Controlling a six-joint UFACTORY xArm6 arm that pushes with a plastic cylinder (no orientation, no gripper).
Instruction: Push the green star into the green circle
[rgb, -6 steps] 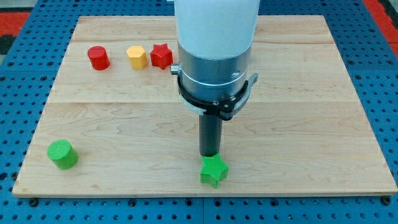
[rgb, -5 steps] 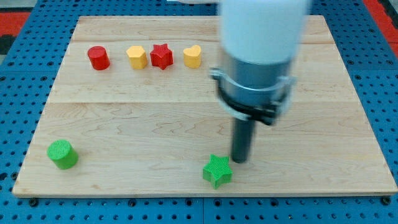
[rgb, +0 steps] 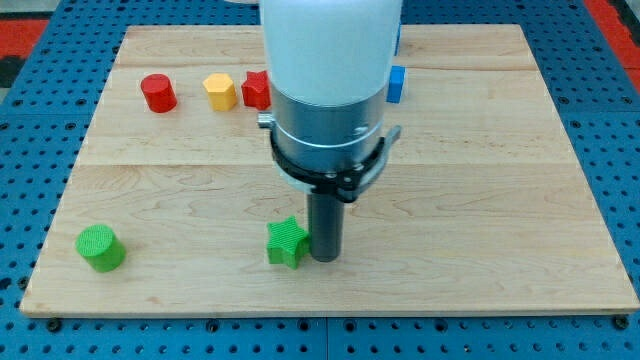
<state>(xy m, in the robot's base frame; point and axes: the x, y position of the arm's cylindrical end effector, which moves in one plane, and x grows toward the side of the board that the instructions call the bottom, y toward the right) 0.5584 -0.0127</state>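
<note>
The green star (rgb: 286, 243) lies near the board's bottom edge, a little left of centre. My tip (rgb: 325, 257) stands right against the star's right side. The green circle (rgb: 100, 248), a short cylinder, sits at the bottom left of the board, well to the left of the star. The arm's white and grey body hangs above the middle of the board and hides part of the top row.
Along the top left stand a red cylinder (rgb: 158, 93), a yellow hexagon (rgb: 220, 92) and a red star (rgb: 256, 90), half hidden by the arm. A blue block (rgb: 396, 84) shows at the arm's right. The wooden board (rgb: 520, 200) lies on a blue pegboard.
My tip swung round to the star's right side, then moved left. The green star slid left and slightly up, toward the green circle.
</note>
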